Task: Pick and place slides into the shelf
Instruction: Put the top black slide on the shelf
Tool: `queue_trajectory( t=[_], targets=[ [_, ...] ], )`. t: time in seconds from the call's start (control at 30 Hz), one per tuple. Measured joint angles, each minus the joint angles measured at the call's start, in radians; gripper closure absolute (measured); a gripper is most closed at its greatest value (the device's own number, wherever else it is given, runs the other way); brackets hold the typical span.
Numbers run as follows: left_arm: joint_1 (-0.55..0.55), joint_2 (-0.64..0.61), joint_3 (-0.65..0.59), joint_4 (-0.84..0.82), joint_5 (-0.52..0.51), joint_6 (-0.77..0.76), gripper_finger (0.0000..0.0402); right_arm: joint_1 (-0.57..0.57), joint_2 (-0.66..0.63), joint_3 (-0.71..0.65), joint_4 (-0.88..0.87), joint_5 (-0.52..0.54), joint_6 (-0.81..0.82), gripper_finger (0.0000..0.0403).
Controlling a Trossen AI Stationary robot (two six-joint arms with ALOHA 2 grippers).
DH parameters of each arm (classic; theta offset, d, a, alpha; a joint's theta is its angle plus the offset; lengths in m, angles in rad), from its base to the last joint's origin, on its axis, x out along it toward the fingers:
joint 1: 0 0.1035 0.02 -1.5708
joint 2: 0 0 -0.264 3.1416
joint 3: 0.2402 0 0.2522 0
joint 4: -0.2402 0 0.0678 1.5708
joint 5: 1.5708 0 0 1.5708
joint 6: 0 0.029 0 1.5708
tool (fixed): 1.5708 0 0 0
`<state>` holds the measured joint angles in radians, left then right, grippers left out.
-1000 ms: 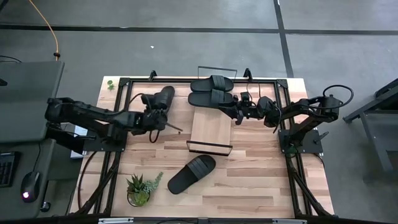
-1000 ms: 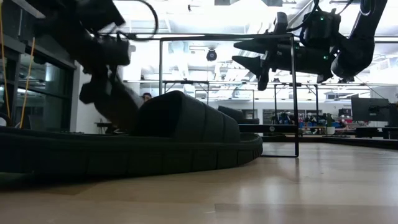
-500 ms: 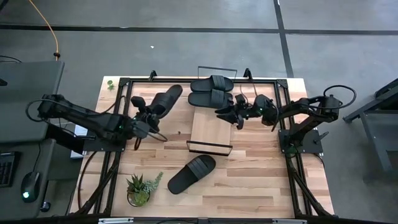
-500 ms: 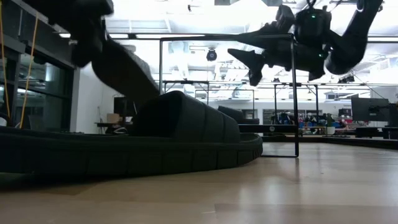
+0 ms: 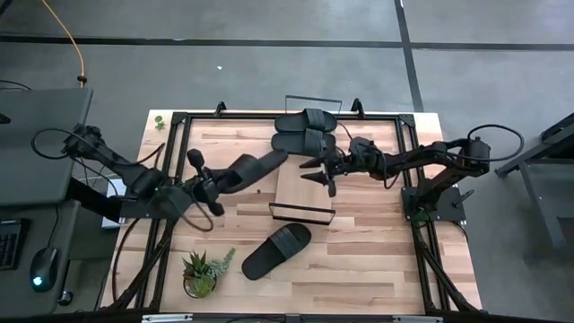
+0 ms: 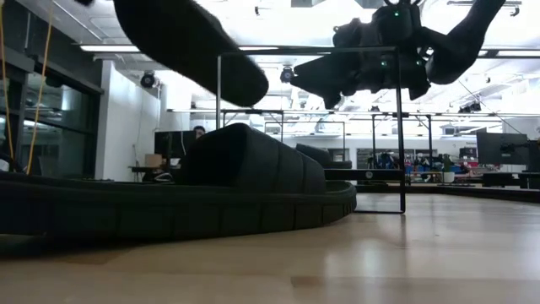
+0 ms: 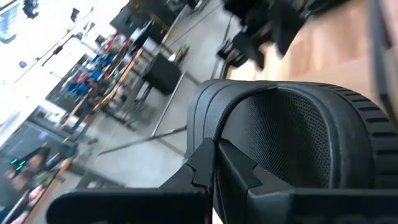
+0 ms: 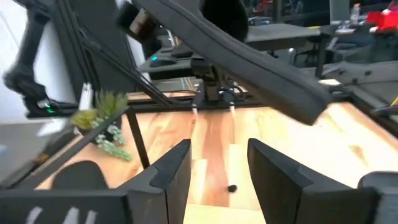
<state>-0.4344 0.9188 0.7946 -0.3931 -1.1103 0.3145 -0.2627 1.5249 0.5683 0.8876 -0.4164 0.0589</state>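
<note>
The shelf, a light-wood board in a thin black wire frame, stands near the middle of the wooden surface. Two black slides lie side by side at its far end, touching each other; the near part of the board is bare.

A third slide is in the air just beside the shelf, on the left arm's side. The left gripper is pinching it at one end, and the sandal's free end points toward the shelf's far corner. In the left wrist view its wide strap band arches over a finely dotted footbed. From the low view the raised sole shows as a dark elongated oval above the shelf frame.

A fourth slide lies flat on the surface, just beyond the shelf's near end, set at a slant to the shelf. Further from the shelf, on the left arm's side, stands a small potted plant.

The right gripper hangs over the shelf's board next to the two stored slides, its fingers spread and holding nothing.
</note>
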Motion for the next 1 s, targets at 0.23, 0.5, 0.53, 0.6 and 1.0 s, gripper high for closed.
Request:
queue_trajectory(
  t=[0.23,0.5,0.53,0.6,1.0],
  targets=[
    [-0.106,0.0,0.034,0.0,-0.001,-0.006,0.0401,0.061,0.0,0.001,0.01,0.171,-0.093,0.0254],
    [-0.17,0.009,0.038,-0.06,-0.005,0.063,0.0401,0.03,-0.055,0.001,0.01,0.176,0.297,0.0254],
    [-0.174,0.014,0.038,-0.073,-0.012,0.067,0.0401,0.025,-0.062,0.001,0.003,0.163,0.351,0.0254],
    [-0.178,0.027,0.038,-0.098,-0.043,0.074,0.0401,0.02,-0.069,0.001,-0.012,0.118,0.434,0.0254],
    [-0.175,0.163,0.039,-0.081,-0.112,0.473,0.0401,0.002,-0.073,0.001,-0.09,-0.006,0.546,0.0254]
  ],
)
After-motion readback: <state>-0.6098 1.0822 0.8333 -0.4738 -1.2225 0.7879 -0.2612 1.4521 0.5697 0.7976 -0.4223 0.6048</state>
